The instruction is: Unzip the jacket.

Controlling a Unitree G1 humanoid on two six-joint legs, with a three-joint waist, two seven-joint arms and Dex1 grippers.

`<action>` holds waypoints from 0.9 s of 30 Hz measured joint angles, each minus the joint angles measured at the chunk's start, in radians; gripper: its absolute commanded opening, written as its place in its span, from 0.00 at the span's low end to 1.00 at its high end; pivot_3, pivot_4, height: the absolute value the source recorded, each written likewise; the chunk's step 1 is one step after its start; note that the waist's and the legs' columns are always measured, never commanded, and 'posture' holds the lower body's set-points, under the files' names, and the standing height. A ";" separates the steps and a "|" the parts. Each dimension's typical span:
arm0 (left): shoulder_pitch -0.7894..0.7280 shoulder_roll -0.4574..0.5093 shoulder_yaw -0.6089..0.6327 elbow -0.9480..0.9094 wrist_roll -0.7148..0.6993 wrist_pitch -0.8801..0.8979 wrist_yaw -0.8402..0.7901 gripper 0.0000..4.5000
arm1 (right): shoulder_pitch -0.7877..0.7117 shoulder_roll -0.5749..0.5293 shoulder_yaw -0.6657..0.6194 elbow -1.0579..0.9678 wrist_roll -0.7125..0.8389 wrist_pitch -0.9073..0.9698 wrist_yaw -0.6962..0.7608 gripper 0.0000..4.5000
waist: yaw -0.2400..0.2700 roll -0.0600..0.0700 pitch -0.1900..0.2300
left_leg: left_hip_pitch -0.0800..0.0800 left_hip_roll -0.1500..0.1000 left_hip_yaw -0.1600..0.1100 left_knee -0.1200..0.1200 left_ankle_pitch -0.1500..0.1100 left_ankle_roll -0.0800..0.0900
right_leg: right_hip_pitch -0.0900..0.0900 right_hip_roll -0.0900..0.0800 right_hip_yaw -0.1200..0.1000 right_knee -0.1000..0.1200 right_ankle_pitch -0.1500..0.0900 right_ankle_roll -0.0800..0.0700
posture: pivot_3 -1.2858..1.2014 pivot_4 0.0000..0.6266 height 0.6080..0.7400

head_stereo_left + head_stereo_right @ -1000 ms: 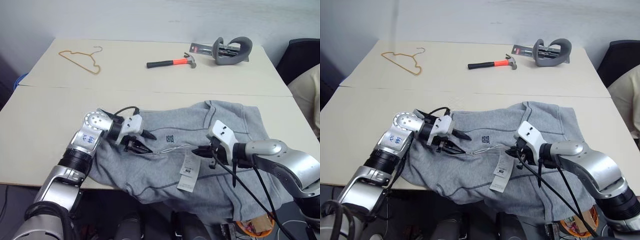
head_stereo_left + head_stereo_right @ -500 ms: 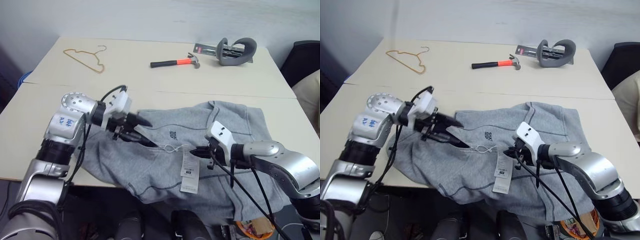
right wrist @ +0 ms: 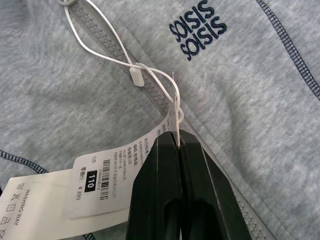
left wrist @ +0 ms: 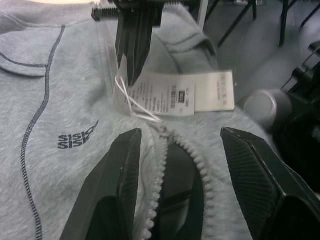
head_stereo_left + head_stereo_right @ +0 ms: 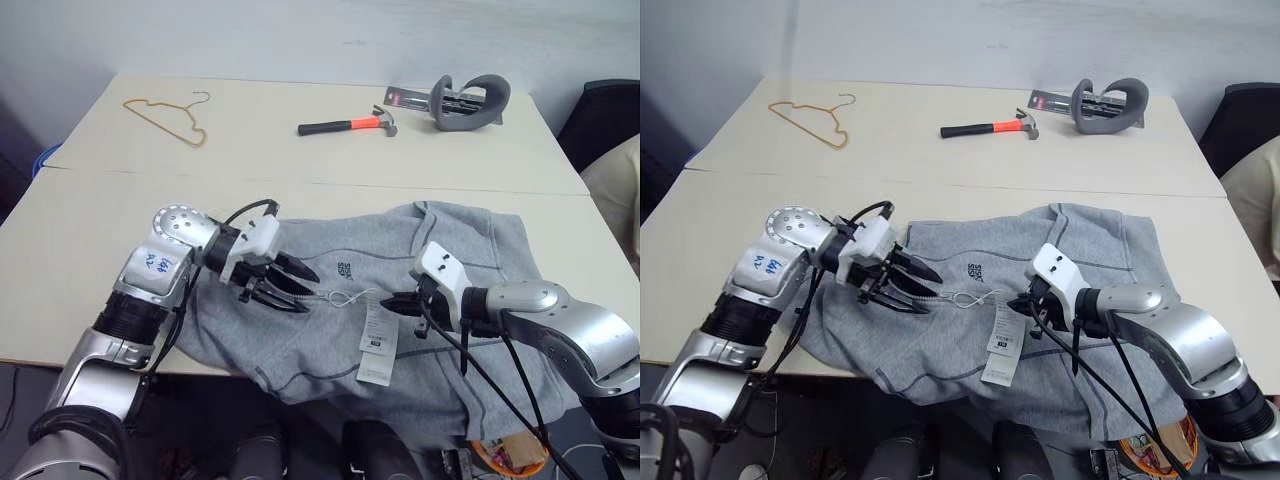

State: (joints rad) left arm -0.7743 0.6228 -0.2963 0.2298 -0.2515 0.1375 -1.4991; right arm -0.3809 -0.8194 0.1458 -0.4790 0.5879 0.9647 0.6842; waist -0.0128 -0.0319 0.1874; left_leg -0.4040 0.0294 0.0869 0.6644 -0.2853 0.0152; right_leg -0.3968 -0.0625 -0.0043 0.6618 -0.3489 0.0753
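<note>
Fingers of right gripper (image 3: 178,145) pinched shut on white hang-tag string (image 3: 107,57); left gripper (image 5: 290,287) half open over parted zip teeth (image 4: 165,150). Soft, limp light grey fleece jacket (image 5: 450,250) likely bunches; best gripped beside zip.

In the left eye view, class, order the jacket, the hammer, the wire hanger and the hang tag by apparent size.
1. jacket
2. wire hanger and hammer: look alike in extent, unranked
3. hang tag, though it lies nearer the camera, which flatters it

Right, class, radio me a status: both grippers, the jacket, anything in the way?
Left gripper open over the part-open zip. Right gripper shut on the white tag string. Light grey fleece jacket on table, overhanging the edge. White paper hang tag lies beside the zip line.
</note>
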 measured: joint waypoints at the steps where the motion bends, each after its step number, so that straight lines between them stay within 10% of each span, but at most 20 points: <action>1: 0.000 -0.006 -0.009 0.020 0.018 -0.023 0.001 0.59 | 0.000 0.001 -0.001 0.000 -0.001 0.000 -0.001 0.01 | 0.000 0.000 0.000 | 0.000 0.000 0.000 0.000 0.000 0.000 | 0.000 0.000 0.000 0.000 0.000 0.000 | 0.52 0.24 1.00; 15: -0.066 -0.155 -0.033 0.453 0.198 -0.393 0.157 0.59 | 0.172 0.077 -0.201 -0.035 -0.008 0.020 -0.158 0.01 | 0.012 0.002 -0.001 | 0.002 -0.001 -0.001 0.001 -0.001 0.002 | 0.003 -0.002 -0.002 0.000 0.000 0.001 | 0.52 0.24 1.00; 27: -0.022 -0.145 0.005 0.430 0.195 -0.380 0.171 0.59 | 0.443 0.085 -0.761 0.019 -0.024 0.007 -0.272 0.01 | 0.009 0.008 -0.005 | 0.005 -0.001 0.001 -0.001 -0.001 0.002 | 0.005 -0.001 0.000 0.000 0.000 0.001 | 0.52 0.24 1.00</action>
State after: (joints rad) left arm -0.7965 0.4775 -0.2913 0.6602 -0.0568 -0.2421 -1.3276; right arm 0.0621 -0.7345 -0.6149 -0.4601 0.5636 0.9713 0.4125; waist -0.0034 -0.0235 0.1825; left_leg -0.3985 0.0284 0.0875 0.6632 -0.2859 0.0171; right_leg -0.3916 -0.0633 -0.0043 0.6616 -0.3485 0.0761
